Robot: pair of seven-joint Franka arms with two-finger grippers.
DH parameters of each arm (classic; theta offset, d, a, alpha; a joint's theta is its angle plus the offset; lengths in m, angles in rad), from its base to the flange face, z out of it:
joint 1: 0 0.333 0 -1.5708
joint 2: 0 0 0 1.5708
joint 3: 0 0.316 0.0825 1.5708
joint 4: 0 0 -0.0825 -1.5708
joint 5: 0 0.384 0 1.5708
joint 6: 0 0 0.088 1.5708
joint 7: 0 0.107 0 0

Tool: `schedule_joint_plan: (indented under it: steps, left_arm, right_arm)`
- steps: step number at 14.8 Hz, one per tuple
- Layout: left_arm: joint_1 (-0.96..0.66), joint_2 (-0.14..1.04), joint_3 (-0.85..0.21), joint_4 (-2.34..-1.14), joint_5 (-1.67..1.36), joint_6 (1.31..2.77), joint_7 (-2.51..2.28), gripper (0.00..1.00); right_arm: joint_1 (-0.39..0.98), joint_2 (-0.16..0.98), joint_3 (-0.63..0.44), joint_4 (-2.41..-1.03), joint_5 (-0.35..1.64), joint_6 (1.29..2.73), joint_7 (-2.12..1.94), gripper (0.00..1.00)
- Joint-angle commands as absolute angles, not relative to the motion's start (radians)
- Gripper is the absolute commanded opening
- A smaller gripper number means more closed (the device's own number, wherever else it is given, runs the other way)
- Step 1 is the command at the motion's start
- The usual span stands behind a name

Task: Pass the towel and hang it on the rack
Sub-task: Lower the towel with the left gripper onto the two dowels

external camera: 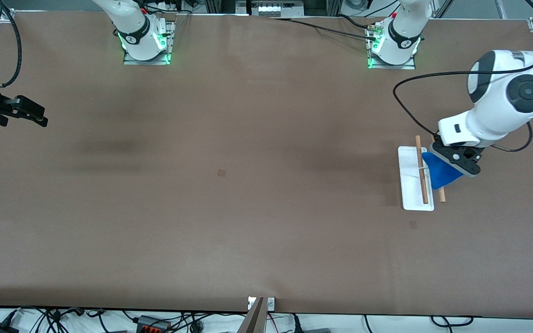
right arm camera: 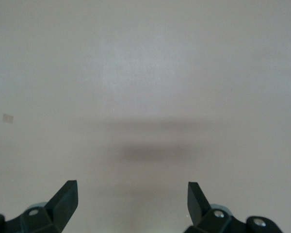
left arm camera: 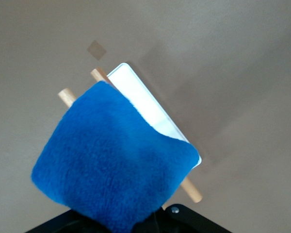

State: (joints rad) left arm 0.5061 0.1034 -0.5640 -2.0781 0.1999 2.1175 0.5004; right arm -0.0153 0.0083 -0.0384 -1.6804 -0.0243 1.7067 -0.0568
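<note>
**Towel over the rack, drape not yet sure**

Your left gripper (external camera: 456, 170), at the right of the front frame, has its jaws clamped on the blue towel (external camera: 438, 172), which hangs over the rack (external camera: 410, 185) and hides part of both rods. Let go now and the bunched cloth may slide off one rod onto the counter (external camera: 248, 208), or a snagged fold may tip the rack. Your right gripper (right arm camera: 131, 199) waits at the far left, jaws wide and empty

- My wide brown matte table (external camera: 248, 208): 2 arm bases bolted on.
- White flat-based rack w/ 2 wooden rods (external camera: 415, 185) sits on it, left arm's end.
</note>
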Motion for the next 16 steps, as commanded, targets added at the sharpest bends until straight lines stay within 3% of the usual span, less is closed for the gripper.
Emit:
schedule_joint_plan:
  steps: [1, 16]
  left_arm:
    - [0.512, 0.107, -0.568, -2.095, 0.222, 2.126, 0.466, 0.02]
    - [0.526, 0.141, -0.565, -2.191, 0.222, 2.284, 0.425, 0.02]
  right_arm:
    - [-0.026, 0.018, -0.035, -1.660, -0.028, 1.721, -0.067, 1.00]
    - [-0.034, 0.031, -0.025, -1.654, -0.031, 1.709, -0.067, 1.00]
